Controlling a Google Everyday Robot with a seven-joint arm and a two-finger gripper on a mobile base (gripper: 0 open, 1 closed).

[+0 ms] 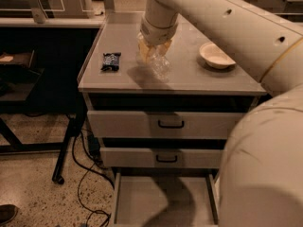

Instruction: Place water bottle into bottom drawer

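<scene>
Above the cabinet top [194,77], gripper [152,50] pinches the bottle [161,66]. Grasp looks done; next move is to carry it near and down into the open drawer [142,207].

Gripper [153,51] over cabinet top [118,80] — fingers [144,49] clasp water bottle [161,66]; bottom drawer [142,200] open.

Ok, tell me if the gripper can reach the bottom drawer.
Probably yes: the bottom drawer is pulled out, both upper drawers shut; the gripper holds the water bottle over the cabinet top.
</scene>
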